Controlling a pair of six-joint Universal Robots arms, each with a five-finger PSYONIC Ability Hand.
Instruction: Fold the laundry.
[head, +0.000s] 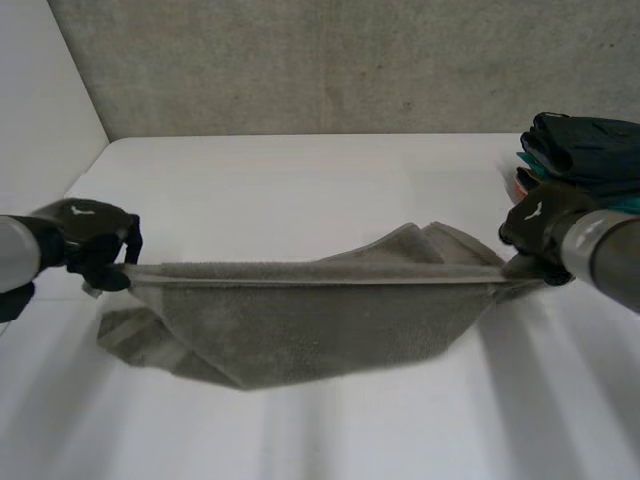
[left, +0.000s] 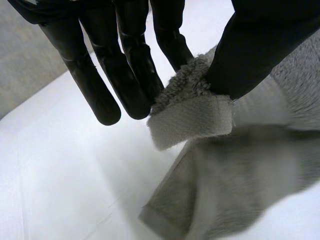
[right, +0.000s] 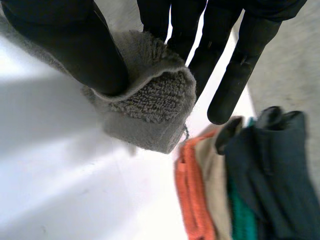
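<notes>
Left hand: thumb and straight fingers pinch one corner of the grey towel. Right hand: thumb and fingers pinch the opposite corner. The towel's upper edge is stretched taut between the hands above the white table, and its lower part sags to the tabletop. A stack of folded cloths lies just beside the right hand.

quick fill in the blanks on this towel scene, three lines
The towel is coloured ____.
The left hand and right hand each pinch a towel ____.
The stack of folded cloths sits beside the ____ hand.
Missing words: grey; corner; right.
</notes>
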